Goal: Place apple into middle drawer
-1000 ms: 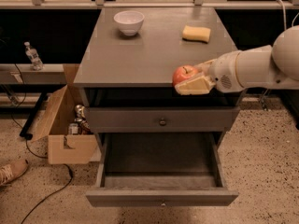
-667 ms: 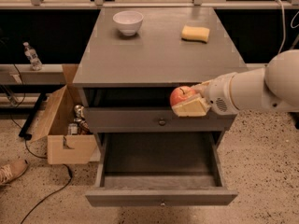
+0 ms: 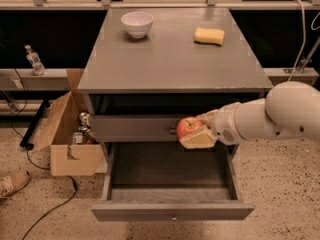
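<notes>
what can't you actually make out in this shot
Camera view only:
- apple: its right side is covered by the tool, which grips it above the open middle drawer.
- cardboard box: contents too small to identify.
- arm: cut off by the right edge.
- shoe: cut off by the left edge.

White bowl (image 3: 137,23), yellow sponge (image 3: 209,35) well apart; open cardboard box (image 3: 75,156).

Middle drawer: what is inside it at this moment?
The middle drawer shows only bare dark floor. The hand holds the apple above its back edge, not inside, and covers a little of the rear.
</notes>
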`<state>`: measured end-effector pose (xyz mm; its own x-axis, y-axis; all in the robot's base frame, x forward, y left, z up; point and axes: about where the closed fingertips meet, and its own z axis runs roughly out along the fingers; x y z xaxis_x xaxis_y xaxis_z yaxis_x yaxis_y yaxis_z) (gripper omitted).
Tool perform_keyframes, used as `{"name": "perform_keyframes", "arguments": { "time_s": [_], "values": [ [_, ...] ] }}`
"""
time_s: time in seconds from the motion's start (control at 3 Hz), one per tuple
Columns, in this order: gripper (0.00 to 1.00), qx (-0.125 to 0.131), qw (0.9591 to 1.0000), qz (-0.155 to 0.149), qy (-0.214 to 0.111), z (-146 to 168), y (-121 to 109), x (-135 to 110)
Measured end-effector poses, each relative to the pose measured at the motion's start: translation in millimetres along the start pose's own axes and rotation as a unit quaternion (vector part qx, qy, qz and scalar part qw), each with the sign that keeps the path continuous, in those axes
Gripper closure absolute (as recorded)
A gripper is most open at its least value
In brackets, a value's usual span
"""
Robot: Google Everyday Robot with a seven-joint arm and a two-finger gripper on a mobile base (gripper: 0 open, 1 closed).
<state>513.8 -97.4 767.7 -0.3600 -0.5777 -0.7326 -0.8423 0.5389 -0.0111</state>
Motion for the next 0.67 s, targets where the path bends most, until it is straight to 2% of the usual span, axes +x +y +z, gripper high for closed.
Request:
{"name": "perform_keyframes", "arguments": {
  "time_s": [0.33,0.67],
  "values": [
    [1.0,-0.039,0.9987,-0.009,0.031,70,30,76],
    [1.0,-0.033,0.9987,0.003,0.038,126,34,112]
  ]
}}
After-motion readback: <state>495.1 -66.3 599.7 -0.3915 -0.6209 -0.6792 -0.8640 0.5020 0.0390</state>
